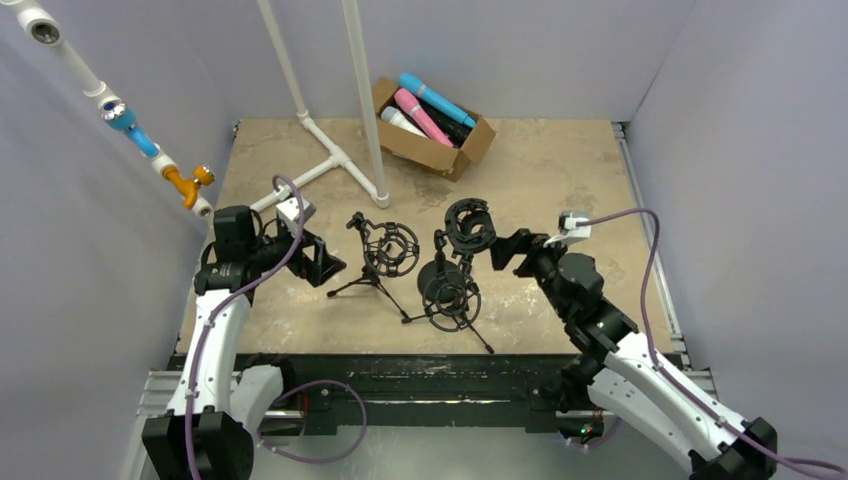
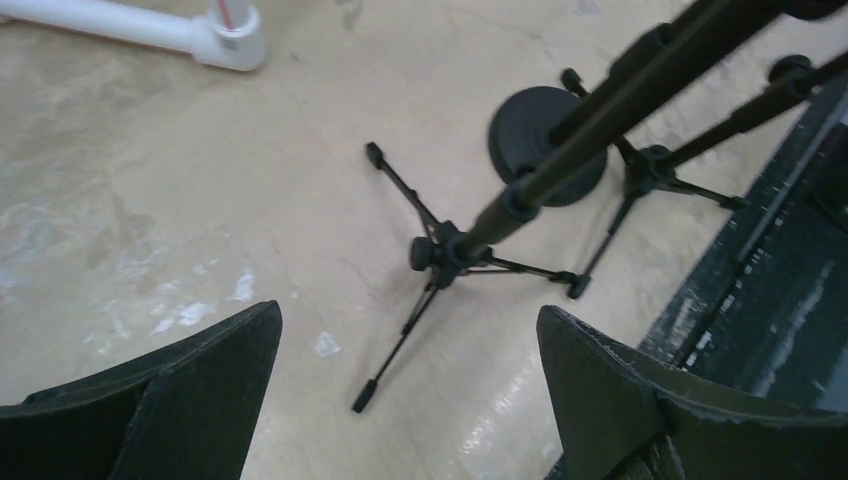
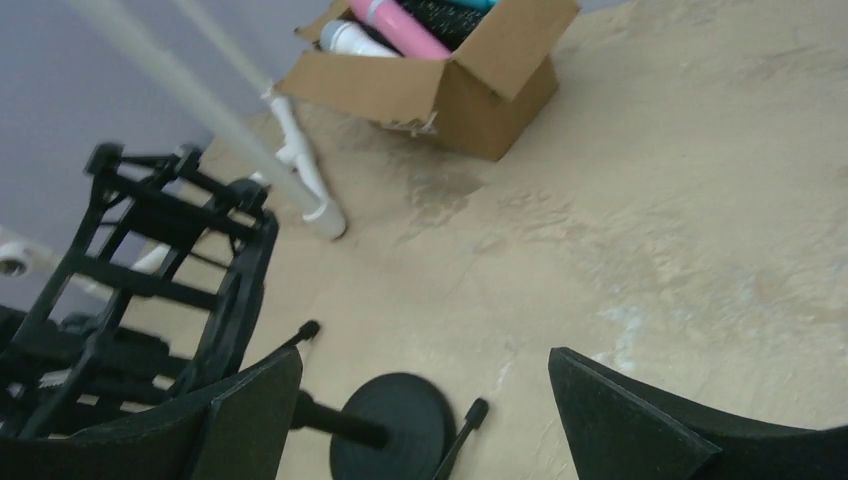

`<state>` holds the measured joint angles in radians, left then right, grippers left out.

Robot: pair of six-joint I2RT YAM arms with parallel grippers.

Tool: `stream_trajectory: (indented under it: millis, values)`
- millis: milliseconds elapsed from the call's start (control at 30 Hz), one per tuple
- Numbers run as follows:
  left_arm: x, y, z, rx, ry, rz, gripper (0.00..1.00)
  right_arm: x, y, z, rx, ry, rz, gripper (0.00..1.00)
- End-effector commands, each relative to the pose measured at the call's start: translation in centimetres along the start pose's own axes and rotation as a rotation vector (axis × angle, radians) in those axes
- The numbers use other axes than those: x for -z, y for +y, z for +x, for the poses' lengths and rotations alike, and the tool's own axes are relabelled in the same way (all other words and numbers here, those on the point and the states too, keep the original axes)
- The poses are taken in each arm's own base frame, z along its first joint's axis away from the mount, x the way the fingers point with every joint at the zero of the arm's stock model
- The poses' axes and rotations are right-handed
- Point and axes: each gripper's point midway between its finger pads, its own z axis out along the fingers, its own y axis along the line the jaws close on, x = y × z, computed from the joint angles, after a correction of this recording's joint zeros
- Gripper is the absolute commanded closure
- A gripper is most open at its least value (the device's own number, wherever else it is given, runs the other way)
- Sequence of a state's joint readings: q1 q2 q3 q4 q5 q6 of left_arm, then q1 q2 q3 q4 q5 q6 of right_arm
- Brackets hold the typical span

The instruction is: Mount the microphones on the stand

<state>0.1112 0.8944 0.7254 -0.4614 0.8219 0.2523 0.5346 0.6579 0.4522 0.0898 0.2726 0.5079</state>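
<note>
— Between the left gripper [image 1: 318,262] and the right gripper [image 1: 500,248], what stands?
— Three thin black metal microphone stands [image 1: 388,248], it seems, each topped with a wiry, cage-like mount. Two have tripod legs and one a round disc base. Both grippers' jaws are spread wide and empty.
— And the microphones?
— Smooth, round-headed stick microphones [image 1: 425,108] in pink, blue, white and black lie in a brown cardboard box [image 1: 445,155] well beyond both grippers, nearer the right.
— Which step, then?
— The first, I judge: no mount is filled. Next, reach the box and pinch one slim, probably slippery body.
</note>
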Motion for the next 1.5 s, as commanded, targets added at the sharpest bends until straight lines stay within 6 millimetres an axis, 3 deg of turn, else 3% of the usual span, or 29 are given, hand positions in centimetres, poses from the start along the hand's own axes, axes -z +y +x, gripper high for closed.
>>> stream_trajectory:
  millis: [0,233,467,633,867,1200,1333,1400,1467]
  values:
    - [1.8,-5.2,0.3,-0.045,0.029,0.249,0.00,2.8,0.6,3.3,-0.004,0.111,0.029,0.03]
    - [2.2,-5.9,1.3,-0.043,0.065,0.280,0.00,5.2,0.6,6.3,-0.072,0.201,0.020,0.10]
    - [2.0,-6.4,0.7,-0.056,0.005,0.287,0.00,6.5,3.6,9.3,-0.030,0.273,-0.093,0.15]
    - [1.9,-5.9,0.3,-0.058,-0.005,0.254,0.00,7.2,7.0,8.8,0.047,0.226,-0.211,0.15]
    - [1.6,-6.2,0.3,-0.063,-0.007,0.272,0.00,6.2,8.8,7.9,0.143,0.174,-0.247,0.19]
    - [0.4,-6.5,0.1,-0.027,-0.009,0.313,0.00,4.5,10.8,5.6,0.155,0.061,-0.244,0.52]
    - [0.1,-6.6,-0.3,-0.029,-0.002,0.329,0.00,4.0,11.8,5.3,0.163,0.041,-0.263,0.59]
    - [-0.1,-6.8,-0.7,-0.029,-0.003,0.336,0.00,3.8,11.8,5.7,0.179,0.044,-0.253,0.72]
    - [-0.3,-6.7,-1.1,-0.023,-0.007,0.331,0.00,3.6,11.0,5.9,0.186,0.045,-0.217,0.91]
